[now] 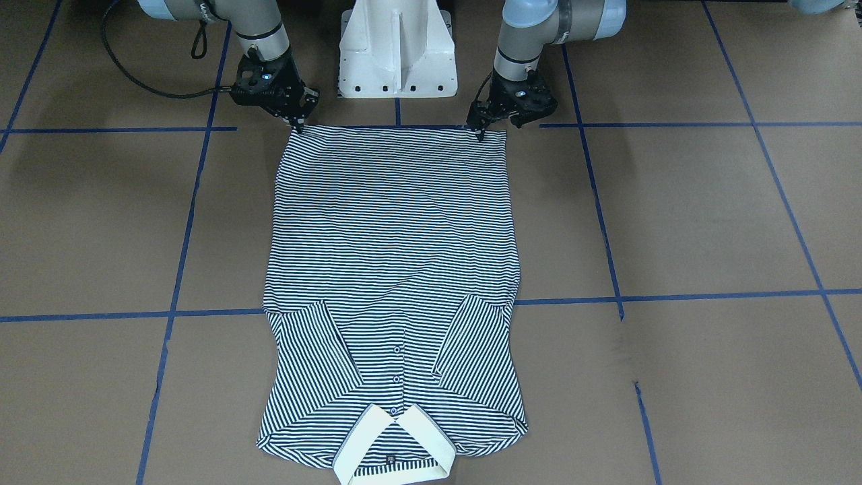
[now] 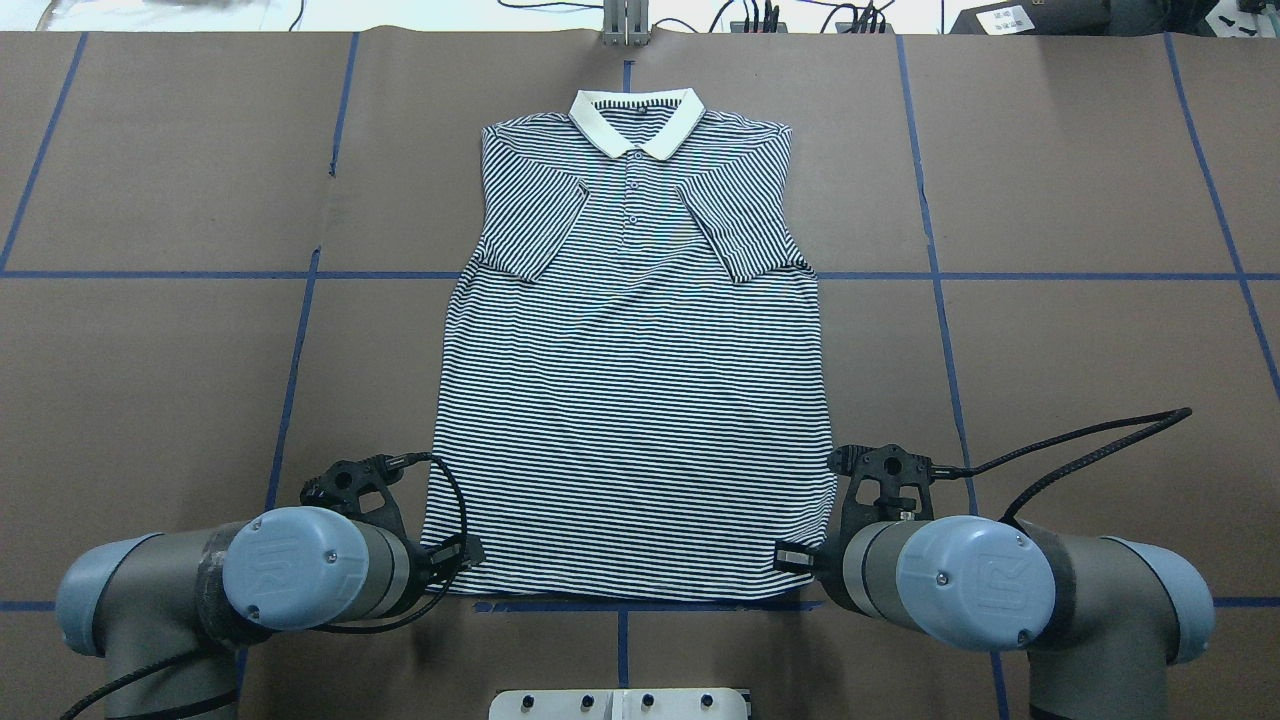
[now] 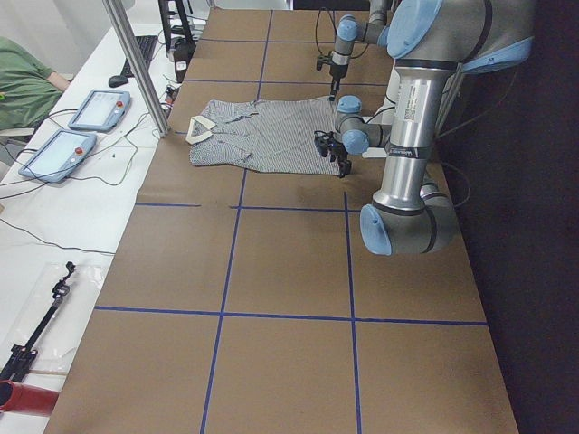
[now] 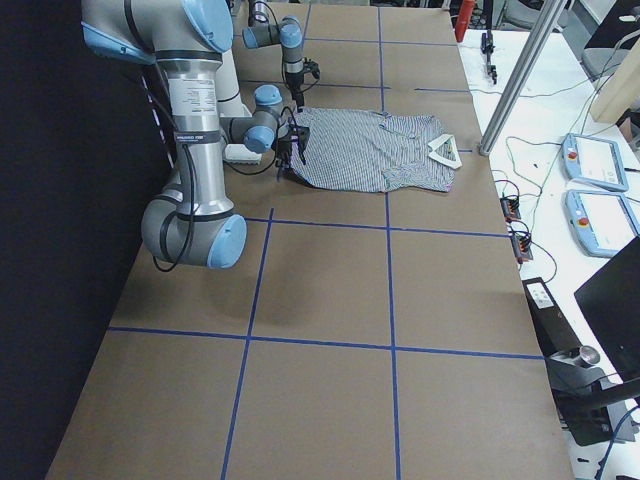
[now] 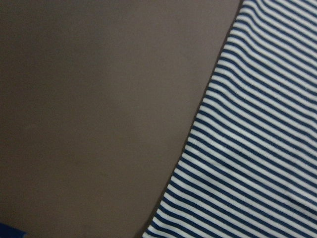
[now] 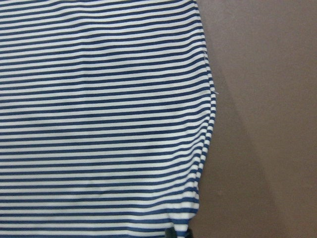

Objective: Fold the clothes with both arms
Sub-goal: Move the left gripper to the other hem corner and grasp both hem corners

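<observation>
Two grippers sit near the top of the front view, one at each bottom corner of the shirt [image 1: 394, 236]. The left gripper [image 1: 480, 133] and the right gripper [image 1: 297, 126] have their tips down on the hem [image 1: 397, 129]. The right one is pinching cloth; I cannot tell if the left one is. The shirt lies flat in the middle of the table [image 1: 707, 215]. It looks soft, light and floppy, so hold both hem corners. Its long way runs up and down the frame, with the collar [image 1: 424, 434] at the bottom edge.

Blue tape lines [image 1: 101, 316] grid the brown table [image 1: 707, 215]; tablets [image 3: 98, 109] lie on a white bench [image 3: 54, 217] alongside.
</observation>
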`<state>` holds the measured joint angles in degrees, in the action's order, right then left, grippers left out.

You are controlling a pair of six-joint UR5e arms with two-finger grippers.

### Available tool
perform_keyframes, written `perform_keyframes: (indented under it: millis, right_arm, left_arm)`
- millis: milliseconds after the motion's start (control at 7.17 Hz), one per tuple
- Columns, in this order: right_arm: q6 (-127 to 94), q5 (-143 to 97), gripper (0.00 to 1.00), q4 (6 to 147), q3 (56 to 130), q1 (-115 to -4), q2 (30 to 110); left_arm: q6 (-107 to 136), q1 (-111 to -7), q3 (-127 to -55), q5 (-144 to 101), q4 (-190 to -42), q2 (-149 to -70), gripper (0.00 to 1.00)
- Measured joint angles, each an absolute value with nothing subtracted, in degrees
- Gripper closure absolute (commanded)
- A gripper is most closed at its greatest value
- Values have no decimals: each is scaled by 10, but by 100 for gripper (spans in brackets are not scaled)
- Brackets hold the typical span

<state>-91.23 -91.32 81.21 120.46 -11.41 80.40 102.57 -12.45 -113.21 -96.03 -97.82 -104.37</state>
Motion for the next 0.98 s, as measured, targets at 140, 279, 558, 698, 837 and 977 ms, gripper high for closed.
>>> perform_keyframes:
  millis: [140, 279, 558, 698, 837, 977]
  right_arm:
    - [-912, -913, 100, 812, 1205, -114, 804]
    - [-912, -913, 100, 812, 1205, -114, 803]
    - [-912, -913, 100, 812, 1205, -116, 803]
    - [-912, -913, 100, 812, 1205, -116, 804]
    - [-912, -913, 100, 812, 1205, -117, 804]
    - [-912, -913, 100, 812, 1206, -118, 805]
  left_arm:
    - [1026, -123, -1126, -959, -978, -1043, 7]
    - [1025, -123, -1120, -956, -978, -1044, 9]
    - [1021, -128, -1120, -951, -978, -1046, 15]
    - [1021, -130, -1122, -951, -977, -1046, 19]
    - [1021, -132, -1124, -951, -977, -1046, 26]
    - [1021, -132, -1125, -951, -977, -1046, 43]
